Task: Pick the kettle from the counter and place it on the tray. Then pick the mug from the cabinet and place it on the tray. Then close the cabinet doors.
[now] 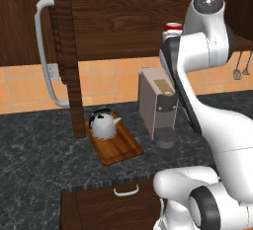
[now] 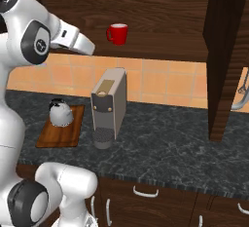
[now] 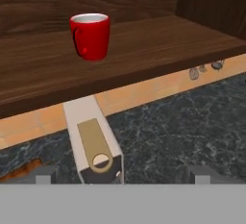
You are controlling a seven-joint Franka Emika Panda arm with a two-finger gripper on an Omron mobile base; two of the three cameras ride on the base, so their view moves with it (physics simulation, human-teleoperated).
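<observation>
Raised before the open dark wooden cabinet (image 2: 160, 16), the gripper (image 3: 122, 172), fingers parted and empty, faces the small red mug (image 3: 90, 36) on its shelf, while the silver kettle (image 1: 104, 123) sits on the wooden tray (image 1: 121, 147).

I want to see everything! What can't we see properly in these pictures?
- Mug: in the left base view the arm hides all but its rim.
- End effector: in the hand view its fingertips barely rise above the bottom band, though it is clearly open.
- Right cabinet door: the right base view's top edge cuts it off.
- Utensils on the wall: too small to name.
</observation>
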